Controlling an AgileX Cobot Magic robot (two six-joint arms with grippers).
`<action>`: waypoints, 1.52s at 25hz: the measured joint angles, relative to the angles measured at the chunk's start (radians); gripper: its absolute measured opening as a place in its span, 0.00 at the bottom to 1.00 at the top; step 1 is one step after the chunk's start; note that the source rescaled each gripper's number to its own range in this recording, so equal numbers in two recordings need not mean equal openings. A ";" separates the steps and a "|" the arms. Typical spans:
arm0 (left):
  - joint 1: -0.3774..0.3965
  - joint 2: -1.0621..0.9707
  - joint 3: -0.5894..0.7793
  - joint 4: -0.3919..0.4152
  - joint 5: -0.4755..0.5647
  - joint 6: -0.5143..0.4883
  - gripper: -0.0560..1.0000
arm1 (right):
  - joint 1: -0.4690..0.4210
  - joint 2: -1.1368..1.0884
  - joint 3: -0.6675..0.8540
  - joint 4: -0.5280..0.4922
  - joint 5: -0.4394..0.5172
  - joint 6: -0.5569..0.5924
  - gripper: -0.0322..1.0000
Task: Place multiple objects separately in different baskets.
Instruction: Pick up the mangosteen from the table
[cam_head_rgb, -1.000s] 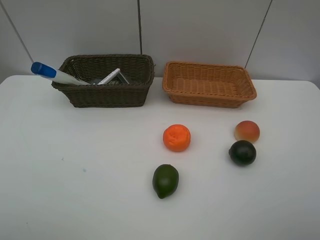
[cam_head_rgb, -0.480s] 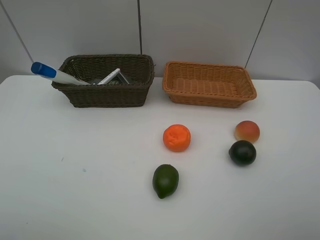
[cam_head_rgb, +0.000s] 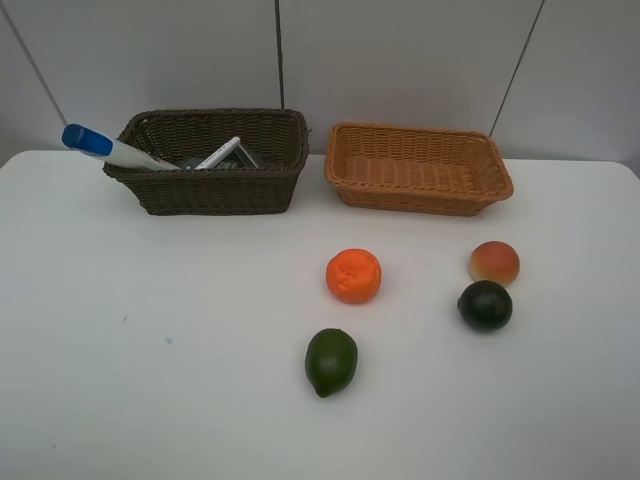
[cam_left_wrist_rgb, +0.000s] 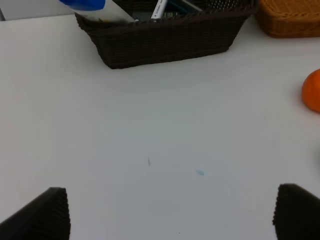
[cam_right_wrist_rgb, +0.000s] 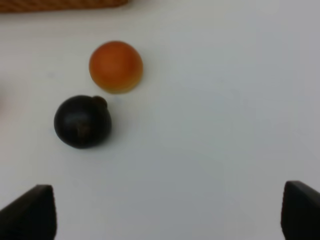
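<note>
Below the right wrist, I am seeing the right gripper spread wide and carrying nothing. The dark round fruit and the peach are lying just beyond it, so close together that I cannot tell whether they are touching. The left gripper is likewise spread and empty over the bare white table.

Risk I am noting: both fruits are smooth, round and free to roll, so a finger coming down between them is likely to knock the neighbour away.

Further out, the bumpy orange and the glossy oval green lime are sitting mid-table, apart from each other. The light orange-tan basket is standing empty, with a stiff weave and low walls. The dark brown basket is holding the white marker and the white blue-capped tube. The tube is overhanging the rim, and a bump could tip it out.
</note>
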 joint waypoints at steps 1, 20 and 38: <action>0.000 0.000 0.000 0.000 0.000 0.000 1.00 | 0.000 0.079 -0.015 0.006 -0.010 0.002 0.99; 0.000 0.000 0.000 0.000 0.000 0.000 1.00 | 0.155 0.940 -0.277 0.142 -0.140 -0.030 0.99; 0.000 0.000 0.000 0.000 0.000 0.001 1.00 | 0.276 1.261 -0.278 0.113 -0.374 -0.034 0.99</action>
